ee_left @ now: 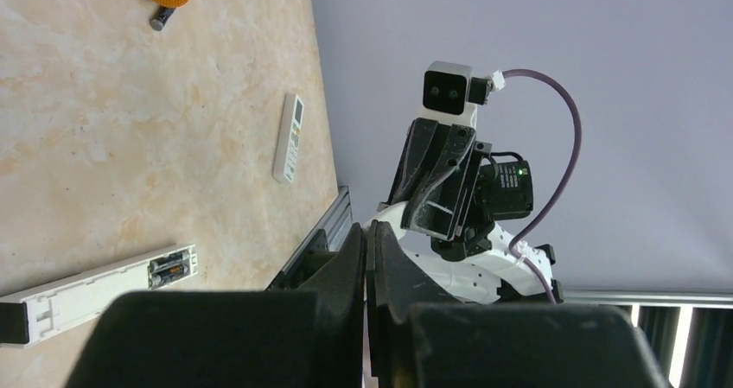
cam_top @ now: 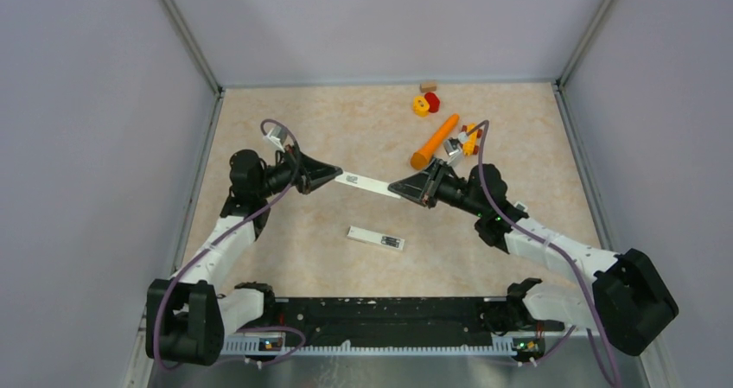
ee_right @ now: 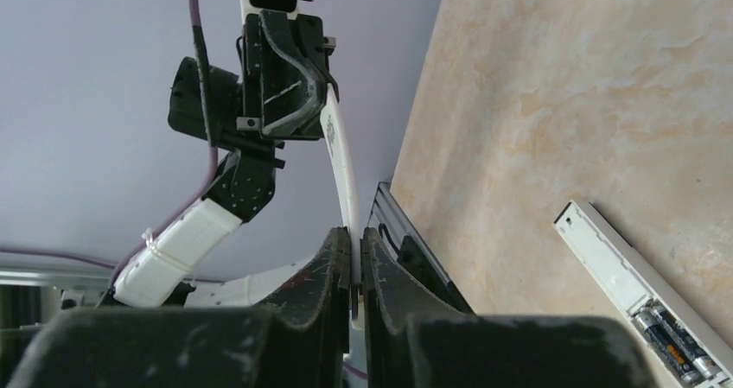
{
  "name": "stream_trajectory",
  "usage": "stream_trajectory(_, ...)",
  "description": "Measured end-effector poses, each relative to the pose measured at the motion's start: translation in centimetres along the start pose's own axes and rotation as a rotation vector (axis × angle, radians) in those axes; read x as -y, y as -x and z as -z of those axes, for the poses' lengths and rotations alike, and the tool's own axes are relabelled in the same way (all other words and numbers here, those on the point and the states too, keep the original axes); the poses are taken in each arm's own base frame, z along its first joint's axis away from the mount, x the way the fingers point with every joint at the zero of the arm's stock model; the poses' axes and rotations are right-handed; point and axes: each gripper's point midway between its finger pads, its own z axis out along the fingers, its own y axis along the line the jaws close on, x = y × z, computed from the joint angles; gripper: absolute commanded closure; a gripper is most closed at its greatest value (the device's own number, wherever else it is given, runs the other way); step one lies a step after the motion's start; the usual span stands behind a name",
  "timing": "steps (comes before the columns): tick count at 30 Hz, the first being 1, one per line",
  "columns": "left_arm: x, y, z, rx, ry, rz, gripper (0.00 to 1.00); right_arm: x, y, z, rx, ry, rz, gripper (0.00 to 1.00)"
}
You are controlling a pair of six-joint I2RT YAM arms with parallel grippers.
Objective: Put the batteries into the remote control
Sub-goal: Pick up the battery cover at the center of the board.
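The remote control (cam_top: 373, 237) lies flat on the table, nearer the arm bases than the orange carrot (cam_top: 435, 141) and to its left. It is a long, very slim white bar. At its right end its back is open, and two dark batteries (ee_right: 670, 340) sit side by side in the compartment. Any print on the cells is too small to read.

Between the remote and the carrot, a thin white strip (cam_top: 370, 183) hangs above the table, held at both ends. The left gripper (cam_top: 335, 175) is clamped on the end farther from the carrot, and the right gripper (cam_top: 398, 187) has its fingers pressed onto the end just below the carrot's thick end. A small grey mark on the strip is illegible.

A loose battery (ee_left: 160, 18) lies just beside the carrot's thick end. A wider white button remote (ee_left: 290, 137) lies nearer than the carrot, by the right table edge, its key labels unreadable.

Beyond the carrot's tip sit a yellow toy (cam_top: 421, 105), a red piece (cam_top: 432, 101) and a wooden block (cam_top: 428, 85).
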Motion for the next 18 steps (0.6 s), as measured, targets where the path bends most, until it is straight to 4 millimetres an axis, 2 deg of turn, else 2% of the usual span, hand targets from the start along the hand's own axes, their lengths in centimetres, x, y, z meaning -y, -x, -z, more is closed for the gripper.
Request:
stream_trajectory(5, -0.2, 0.2, 0.1, 0.005, 0.004, -0.020, 0.26, -0.5, 0.0, 0.0, -0.005, 0.020, -0.008, 1.00)
stream_trajectory(7, -0.9, 0.2, 0.1, 0.014, 0.034, -0.054, 0.14, -0.1, 0.0, 0.0, -0.002, 0.003, -0.014, 1.00)
stream_trajectory(9, -2.1, 0.4, 0.4, 0.037, 0.104, -0.085, 0.10, 0.8, -0.2, 0.0, -0.004, -0.036, -0.026, 1.00)
stream_trajectory(13, -5.3, 1.0, 1.5, 0.103, 0.275, -0.158, 0.11, 3.2, -1.0, 0.1, -0.024, -0.138, -0.066, 1.00)
stream_trajectory(16, -8.0, 0.8, 2.1, 0.112, 0.372, -0.159, 0.17, 5.8, -2.1, -0.2, -0.049, -0.228, -0.099, 1.00)
stream_trajectory(18, -10.3, -0.1, 2.5, 0.094, 0.421, -0.131, 0.22, 7.4, -3.3, -0.5, -0.080, -0.280, -0.120, 1.00)
